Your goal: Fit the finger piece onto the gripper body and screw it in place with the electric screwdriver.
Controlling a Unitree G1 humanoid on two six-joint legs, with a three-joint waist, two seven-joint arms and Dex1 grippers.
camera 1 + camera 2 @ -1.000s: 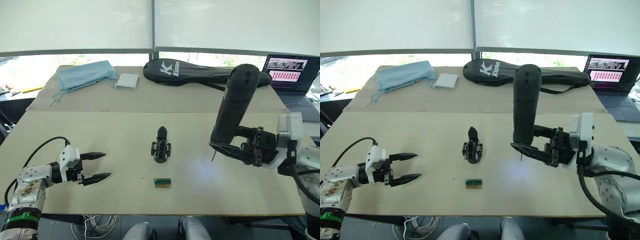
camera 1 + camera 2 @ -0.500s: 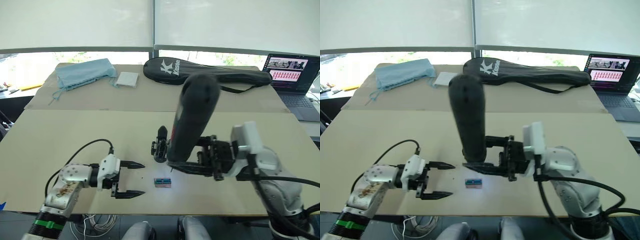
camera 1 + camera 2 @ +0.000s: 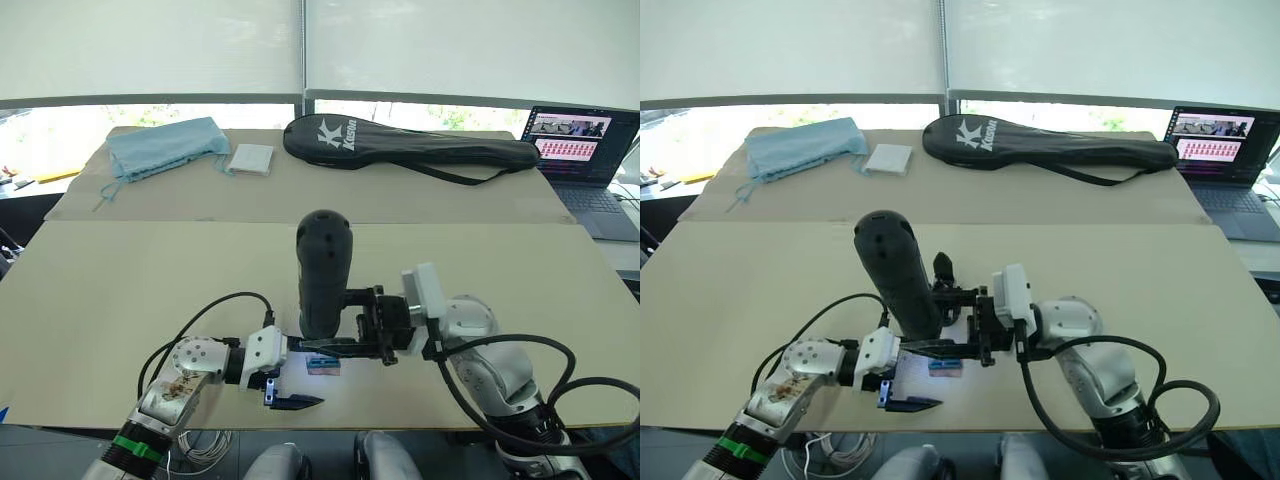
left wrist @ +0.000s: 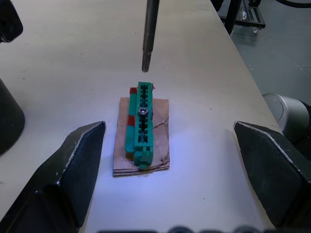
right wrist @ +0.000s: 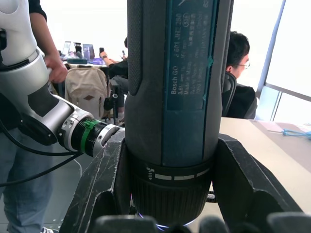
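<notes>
The electric screwdriver stands upright over the middle of the near table, with my right gripper shut on its lower barrel. Its thin bit hangs just above one end of a small green block, not touching it. My left gripper is open wide, one finger on each side of that block. The gripper body peeks out behind the screwdriver, one black pointed finger sticking up. No separate finger piece can be made out.
A long black racket bag, a blue cloth and a white pad lie on the far table. A laptop sits at the far right. Several people show in the background of the right wrist view.
My right arm has swung the screwdriver from the right side of the table to the middle. My left gripper has moved right, up to the green block, still open.
</notes>
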